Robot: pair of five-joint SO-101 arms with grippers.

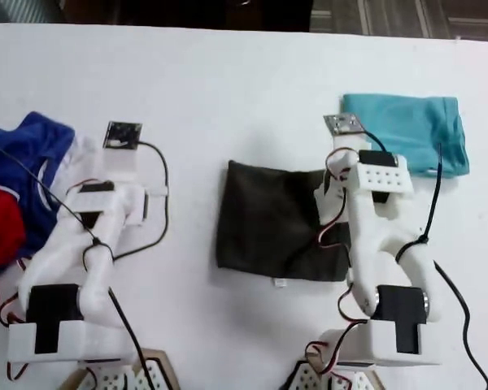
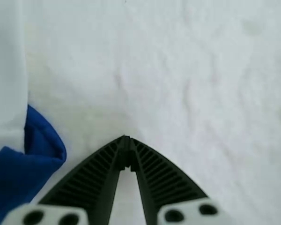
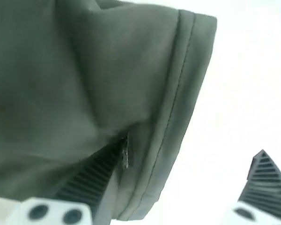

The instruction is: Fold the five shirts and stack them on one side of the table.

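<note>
Looking at your left hand, you see its fingers pressed together on nothing, low over the white tabletop, with a blue shirt just beside it. Your right hand stands spread apart, one finger touching the dark grey shirt near its hem. That shirt lies folded mid-tabletop. A red shirt lies crumpled against the blue one. Farther out, beyond your right arm, a teal shirt lies folded.
</note>
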